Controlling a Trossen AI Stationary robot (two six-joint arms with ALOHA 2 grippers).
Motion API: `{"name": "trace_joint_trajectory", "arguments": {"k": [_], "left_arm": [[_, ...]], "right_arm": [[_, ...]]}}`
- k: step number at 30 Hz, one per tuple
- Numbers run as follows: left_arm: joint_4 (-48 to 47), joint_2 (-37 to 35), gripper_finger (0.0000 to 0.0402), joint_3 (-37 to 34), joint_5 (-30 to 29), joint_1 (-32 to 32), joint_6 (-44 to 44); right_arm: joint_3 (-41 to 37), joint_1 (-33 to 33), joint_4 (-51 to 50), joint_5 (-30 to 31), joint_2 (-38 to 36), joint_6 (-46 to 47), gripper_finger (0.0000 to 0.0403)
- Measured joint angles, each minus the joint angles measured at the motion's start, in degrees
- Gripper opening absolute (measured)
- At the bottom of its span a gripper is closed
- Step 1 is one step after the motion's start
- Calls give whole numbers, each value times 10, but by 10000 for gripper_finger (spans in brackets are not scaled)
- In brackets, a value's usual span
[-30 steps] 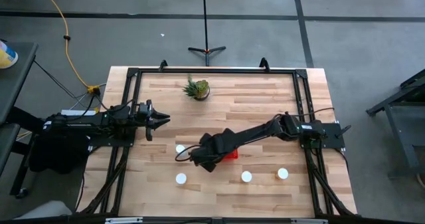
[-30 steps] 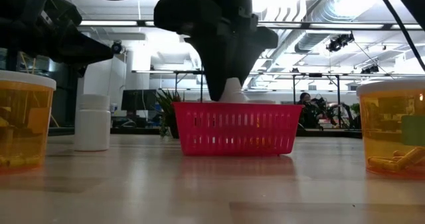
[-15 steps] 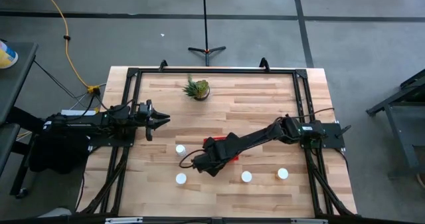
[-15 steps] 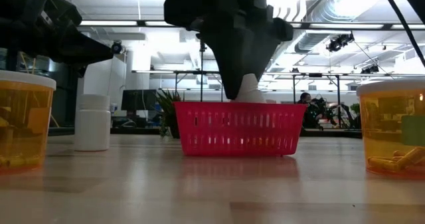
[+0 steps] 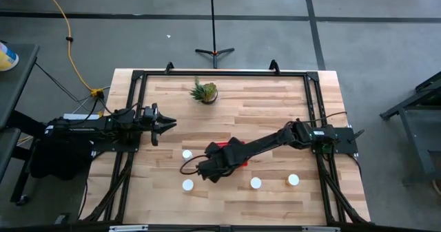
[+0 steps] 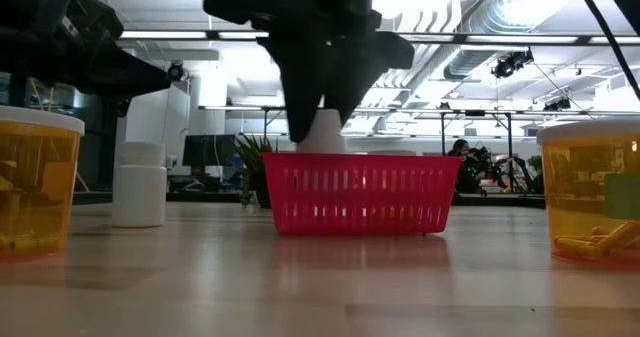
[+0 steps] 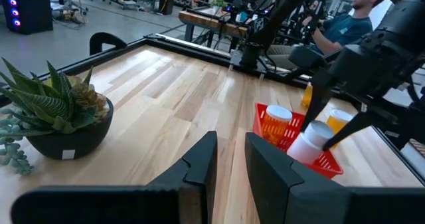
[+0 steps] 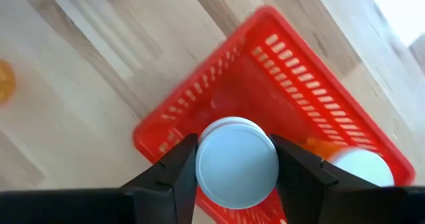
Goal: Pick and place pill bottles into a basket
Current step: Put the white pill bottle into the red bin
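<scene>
The red mesh basket (image 5: 222, 148) stands mid-table and shows in the low view (image 6: 355, 192) and the left wrist view (image 7: 290, 136). It holds an orange bottle with a white cap (image 8: 358, 163). My right gripper (image 5: 207, 169) is above the basket's left part, shut on a white bottle (image 8: 237, 161). Loose white-capped bottles stand on the table (image 5: 187, 154) (image 5: 187, 185) (image 5: 255, 183); one more (image 5: 293, 180) is orange-bodied. My left gripper (image 5: 165, 124) waits open and empty at the table's left side. My right gripper pinches the white bottle between its two fingers (image 8: 174, 174), one on each side of the bottle just under its round cap (image 8: 237, 159). The fingers come from above, pointing down. The bottle hangs tilted (image 7: 311, 143), clear of the table, its lower end at the basket's rim (image 6: 325, 137).
A small spiky green potted plant (image 5: 204, 91) stands at the far middle of the table. A black frame (image 5: 138, 77) runs along the table's edges. In the low view, orange bottles (image 6: 35, 187) (image 6: 595, 192) and a white one (image 6: 140, 182) stand close. A person (image 7: 352, 14) sits beyond the table.
My right gripper, still shut on the white bottle, has swung a little toward the table's right edge above the basket and then back toward the left edge. The bottle has stayed at about rim height.
</scene>
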Motion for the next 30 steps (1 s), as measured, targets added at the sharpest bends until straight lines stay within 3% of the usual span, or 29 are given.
{"name": "trace_joint_trajectory", "arguments": {"k": [15,22,30], "left_arm": [[0,0,115,0,0,0,0],[0,0,115,0,0,0,-2],[0,0,115,0,0,0,-2]], "right_arm": [[0,-17,55,25,0,-18,154],[0,-29,65,-8,0,-27,155],[0,-42,49,-44,0,-19,202]]}}
